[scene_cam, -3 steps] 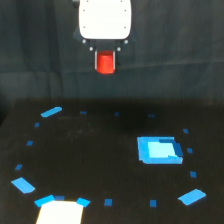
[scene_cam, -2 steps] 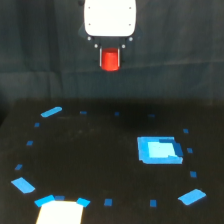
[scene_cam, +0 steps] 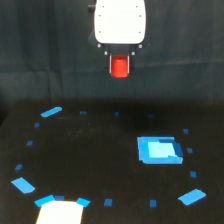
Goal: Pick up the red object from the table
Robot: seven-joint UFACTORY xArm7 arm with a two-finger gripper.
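Across it goes: compared with a second ago the hand (scene_cam: 120, 66) sits a little further toward the exterior view's right and slightly lower, and the red block (scene_cam: 119, 67) has travelled with it. Right now the block hangs between the two short dark fingers (scene_cam: 111, 64), pinched from either side, directly beneath the white housing (scene_cam: 120, 21). The fingers are closed in just to the block's width and nothing else is in their grip. Block and hand are well clear of the table (scene_cam: 90, 150), up against the dark backdrop (scene_cam: 45, 55).

Down below, the black table shows its ring of small blue marks (scene_cam: 51, 112), with the big bright blue square (scene_cam: 158, 150) toward the exterior view's right and a white patch (scene_cam: 59, 212) at the bottom edge, partly cut off by the frame.

Hard to read: the top of the housing runs out of the picture, the arm above it is out of sight, and the picture is too soft to tell whether the block is round or faceted.
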